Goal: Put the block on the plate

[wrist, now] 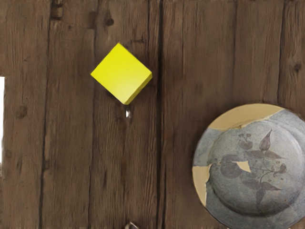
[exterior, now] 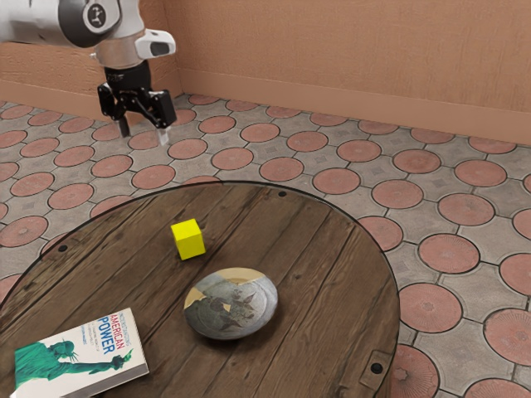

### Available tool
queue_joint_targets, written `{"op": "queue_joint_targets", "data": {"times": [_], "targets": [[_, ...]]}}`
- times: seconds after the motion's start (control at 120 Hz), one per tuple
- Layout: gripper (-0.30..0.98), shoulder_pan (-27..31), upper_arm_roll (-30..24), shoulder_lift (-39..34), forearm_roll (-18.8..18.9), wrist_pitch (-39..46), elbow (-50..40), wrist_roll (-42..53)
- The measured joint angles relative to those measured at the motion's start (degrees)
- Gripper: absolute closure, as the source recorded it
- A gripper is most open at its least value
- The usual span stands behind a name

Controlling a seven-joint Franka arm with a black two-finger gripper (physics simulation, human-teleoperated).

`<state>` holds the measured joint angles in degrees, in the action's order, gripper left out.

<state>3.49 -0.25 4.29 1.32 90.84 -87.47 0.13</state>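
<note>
One yellow block [exterior: 187, 239] is seen on the wooden table [exterior: 332, 274], lying directly on the planks and off the plate [exterior: 232, 307]. It is placed a little farther back than the plate and toward the exterior view's left, with a strip of bare wood left between the two. One plate is counted, round and grey, patterned with a plant design and marked by tan patches at its rim. One book [exterior: 79, 356] is set at the near left of the exterior view, its cover printed with a green statue and the words "AMERICAN POWER".

One gripper [exterior: 144, 139] is held in the air at the far left of the exterior view, well above the tabletop. Its two fingers are spread apart, in a released state. In the wrist view, the block is shown turned cornerwise to the plank seams, and the plate is shown near it, not touching.

The tabletop is round, made of dark brown, weathered planks and edged by a thin dark rim. Three dark studs are shown near that edge. The floor [exterior: 465, 307] is paved with reddish round tiles set among grey pieces. At the far side, the room is closed by plain orange-tan walls [exterior: 357, 58], met in a corner toward the left and finished with a baseboard.
</note>
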Motion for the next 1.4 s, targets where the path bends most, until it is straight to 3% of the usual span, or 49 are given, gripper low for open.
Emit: {"op": "queue_joint_targets", "data": {"times": [0.133, 0.3, 0.7, 0.867, 1.133, 1.4], "targets": [[0.00, 0.71, 0.01, -0.23, 0.16, 0.04, -0.04, 0.18], [0.00, 0.96, -0.02, 0.22, 3.80, 0.42, -0.67, 4.91], [0.00, 10.91, 0.12, 13.76, 3.74, 8.41, -3.06, 16.87], [0.00, 10.80, 0.04, 19.66, 2.91, 12.68, -1.77, 21.02], [0.00, 8.01, -1.01, 23.37, 1.57, 16.39, 0.07, 25.61], [0.00, 6.67, -2.73, 30.63, 1.54, 15.59, 9.65, 28.50]]}}
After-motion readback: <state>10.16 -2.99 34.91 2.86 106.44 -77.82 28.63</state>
